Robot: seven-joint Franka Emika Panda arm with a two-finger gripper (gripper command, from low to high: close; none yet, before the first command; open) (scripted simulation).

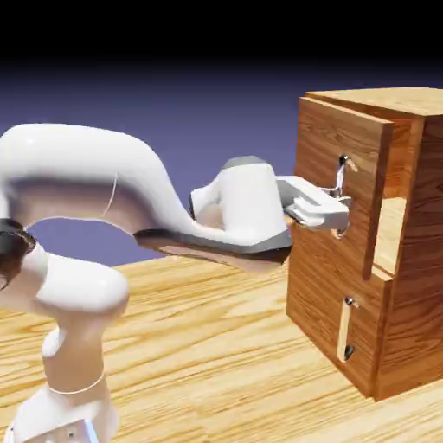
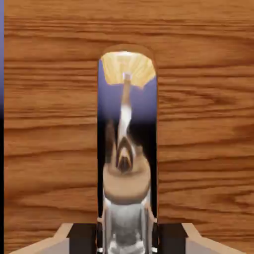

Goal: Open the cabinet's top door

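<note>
Exterior view, lower left of the frame: white arm (image 1: 78,186) rising from its base, bending over and reaching rightward across the wood-grain bench (image 1: 199,346). Mid-frame, right of centre: hand (image 1: 340,210) level, pressed against the front of the cabinet (image 1: 407,260), jaws closed tight on the long silver handle (image 1: 343,173) — the handle's upper end visible just above the hand, its lower part hidden behind the hand. Right side of the frame: cabinet standing on the bench, reddish-brown, boxy. Upper right: top door (image 1: 342,156) swung slightly out from the cabinet body, its free edge standing proud of the front, a gap with pale interior showing to its right. Lower right: smaller panel (image 1: 333,311) flush and shut, short pale handle (image 1: 345,329) upright on it, well below the hand.

Hand view, left edge: thin strip of blue-violet backdrop. Rest of the frame: door's wood grain (image 2: 49,124) filling nearly everything, close up. Centre: handle (image 2: 126,124) seen as a tall mirror-bright arch, reflecting backdrop and bench wood, running from the upper middle down to the bottom edge. Bottom middle: hand (image 2: 126,238) shut around the handle's base — dark finger pads (image 2: 84,238) flanking the metal left and right, touching it.
</note>
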